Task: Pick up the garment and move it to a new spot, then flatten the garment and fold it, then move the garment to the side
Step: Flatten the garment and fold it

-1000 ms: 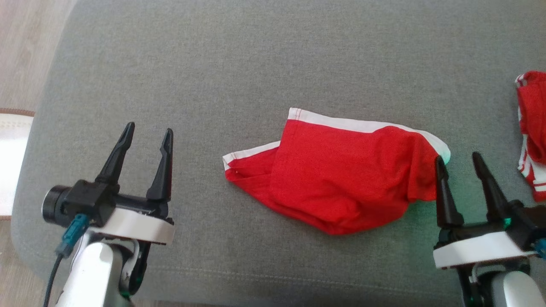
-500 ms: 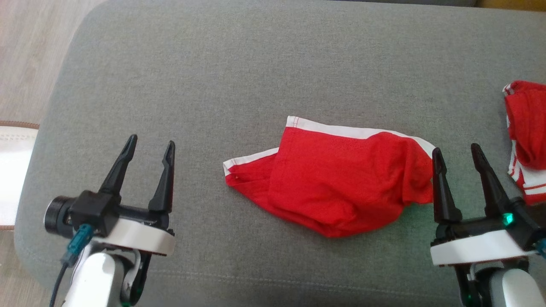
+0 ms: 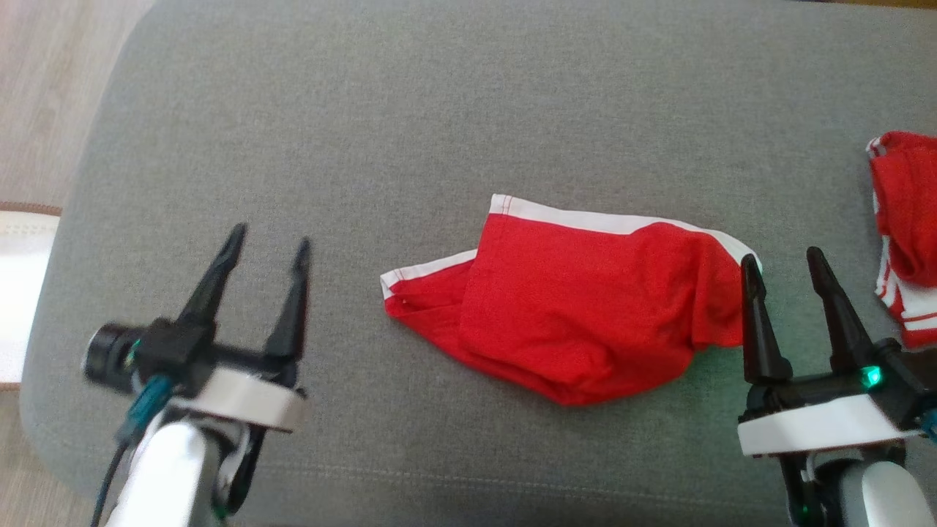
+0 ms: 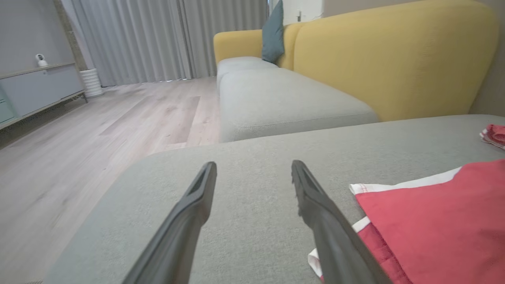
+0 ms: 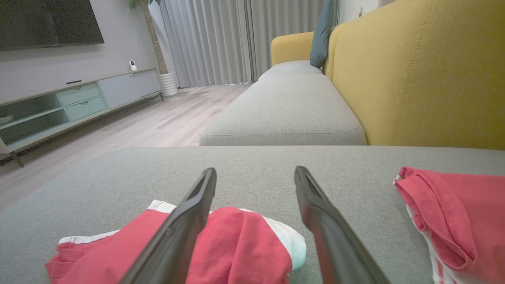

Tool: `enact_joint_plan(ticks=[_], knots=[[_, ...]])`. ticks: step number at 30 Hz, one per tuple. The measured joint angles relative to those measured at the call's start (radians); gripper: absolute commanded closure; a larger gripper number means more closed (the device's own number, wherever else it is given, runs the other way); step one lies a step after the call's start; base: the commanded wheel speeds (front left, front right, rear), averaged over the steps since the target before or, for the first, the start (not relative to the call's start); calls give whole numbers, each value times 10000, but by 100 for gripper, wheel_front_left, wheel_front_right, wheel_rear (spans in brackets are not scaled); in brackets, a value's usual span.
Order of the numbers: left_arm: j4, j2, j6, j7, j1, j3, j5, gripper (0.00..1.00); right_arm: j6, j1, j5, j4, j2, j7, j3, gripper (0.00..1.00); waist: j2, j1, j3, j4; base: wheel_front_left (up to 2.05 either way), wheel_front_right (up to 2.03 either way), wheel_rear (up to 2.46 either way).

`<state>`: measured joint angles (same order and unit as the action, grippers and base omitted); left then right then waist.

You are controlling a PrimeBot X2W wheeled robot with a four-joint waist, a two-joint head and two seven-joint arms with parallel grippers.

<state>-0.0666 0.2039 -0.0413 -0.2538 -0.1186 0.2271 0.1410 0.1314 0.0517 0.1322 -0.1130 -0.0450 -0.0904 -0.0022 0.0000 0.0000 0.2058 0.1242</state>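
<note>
on the cushion (image 3: 439, 110), the garment (image 3: 578, 315) lies beside the right tool (image 3: 780, 255), perhaps touching.

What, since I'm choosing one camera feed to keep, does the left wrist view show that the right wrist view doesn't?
Left wrist: the open left gripper beside the red garment's white-trimmed corner. Right wrist: the open right gripper at that garment's other end, plus a television. Both: the grey cushion, yellow sofa back, curtains and a second red cloth.
</note>
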Motion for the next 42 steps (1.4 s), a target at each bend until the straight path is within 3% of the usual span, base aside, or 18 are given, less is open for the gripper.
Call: enact_joint_plan(ticks=[3, 7, 13, 20, 28, 29, 30, 32, 33, 42], knots=[[-75, -73, -297, 88, -710, 573, -67, 0, 0, -14, 0, 0, 0, 40, 12, 0, 0, 0, 178, 14, 0, 0, 0], [-477, -602, -692, 721, -2414, 1708, -50, 0, 0, -189, -2, 0, 0, 125, 150, 0, 0, 0, 484, -75, 0, 0, 0], [-1818, -1097, -836, 1935, -3842, 3193, 732, 0, 0, -651, -2, -8, -2, 128, 364, 0, 0, 0, 877, -600, 0, 0, 0], [-3628, -1039, -895, 2746, -4525, 3551, 1446, 0, 0, -632, 174, 88, -2, 92, 362, 0, 0, 0, 1271, -1209, 0, 0, 0], [-5032, -1037, -886, 3776, -4840, 3603, 1837, 0, 0, -636, 255, 157, -2, 21, 347, 0, 0, 0, 1438, -1344, 0, 0, 0], [-5141, -1037, -848, 3862, -4845, 3601, 1895, 4, 0, -636, 259, 182, -2, 21, 347, 0, 0, 0, 1432, -1346, 0, 0, 0], [-5204, -1041, -848, 3944, -4864, 3603, 1919, 27, 0, -637, 284, 199, -2, 21, 347, 0, 0, 0, 1424, -1351, 0, 0, 0], [-5285, -1043, -848, 4033, -4968, 3607, 2056, 86, 0, -642, 284, 224, -2, 17, 349, 0, 0, 0, 1415, -1357, 0, 0, 0], [-5340, -1043, -848, 4031, -5030, 3622, 2061, 100, 0, -644, 284, 245, -2, 10, 349, 0, 0, 0, 1408, -1364, 0, 0, 0], [-4767, -790, -719, 3066, -5120, 3768, 1818, 100, 0, -646, 458, 303, -2, -69, 209, 0, 0, 0, 1365, -1355, 0, 0, 0]])
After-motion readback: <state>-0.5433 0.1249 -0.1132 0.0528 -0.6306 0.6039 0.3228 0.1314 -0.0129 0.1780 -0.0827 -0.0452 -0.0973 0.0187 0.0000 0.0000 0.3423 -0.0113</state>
